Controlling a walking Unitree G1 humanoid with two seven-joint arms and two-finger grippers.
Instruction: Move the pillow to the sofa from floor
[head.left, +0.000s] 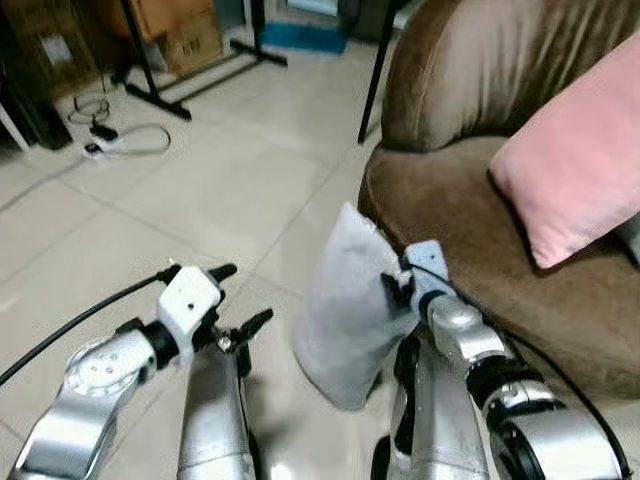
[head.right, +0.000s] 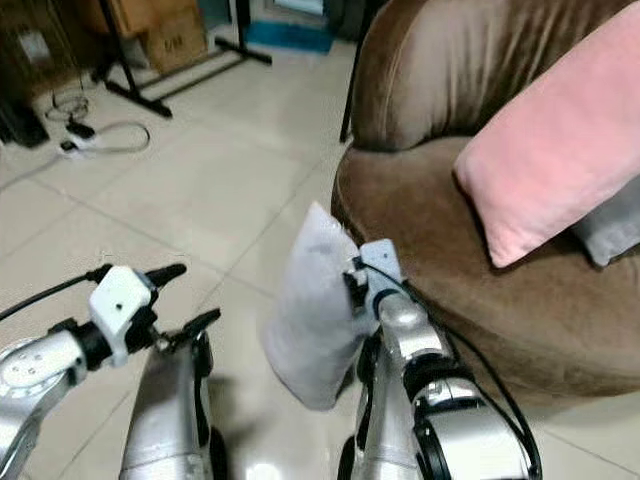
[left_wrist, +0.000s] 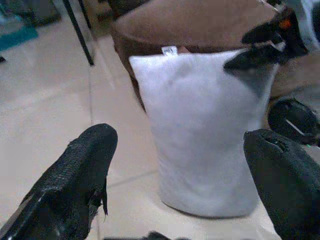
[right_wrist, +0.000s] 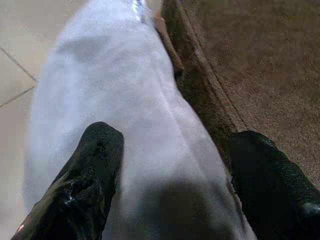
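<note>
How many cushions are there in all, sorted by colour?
White: 1, the pillow standing on the floor against the sofa, with the right gripper at its top edge.
Pink: 1, the pink cushion on the seat.
Grey: 1, a grey cushion behind the pink one.
Total: 3

The white rectangular pillow (head.left: 345, 315) stands upright on the tiled floor (head.left: 210, 190), against the front edge of the brown round velvet sofa (head.left: 470, 215) to its right. The pink square cushion (head.left: 580, 165) lies on the sofa seat. The left gripper (head.left: 232, 300) sits left of the pillow, the right gripper (head.left: 405, 283) at its upper edge.
</note>
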